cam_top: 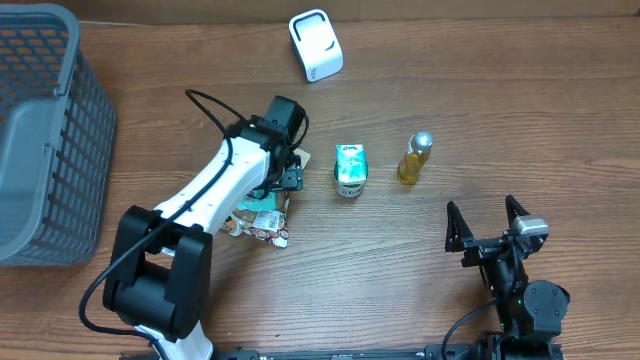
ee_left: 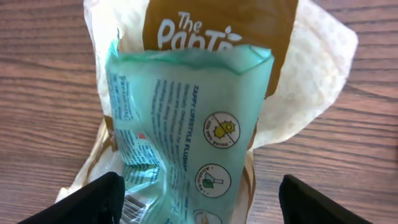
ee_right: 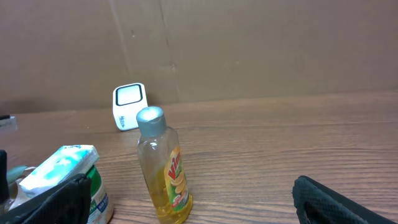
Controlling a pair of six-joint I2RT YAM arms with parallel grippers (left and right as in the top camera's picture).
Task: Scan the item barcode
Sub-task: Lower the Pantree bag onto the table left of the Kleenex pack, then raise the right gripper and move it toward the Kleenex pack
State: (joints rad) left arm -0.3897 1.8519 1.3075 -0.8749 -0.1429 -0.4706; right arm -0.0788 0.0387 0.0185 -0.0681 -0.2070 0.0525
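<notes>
Looks like the pick-up step. Hovering with left gripper spread wide, empty, over teal pouch lying on brown pouch near can, well apart from scanner. Resting with right gripper wide, empty. Calls next for clamping teal pouch, turning barcode toward scanner.

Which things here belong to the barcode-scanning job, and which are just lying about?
Job: teal pouch, white scanner, left hand.
Lying about: cream packet, yellow bottle, green tub, grey basket.
</notes>
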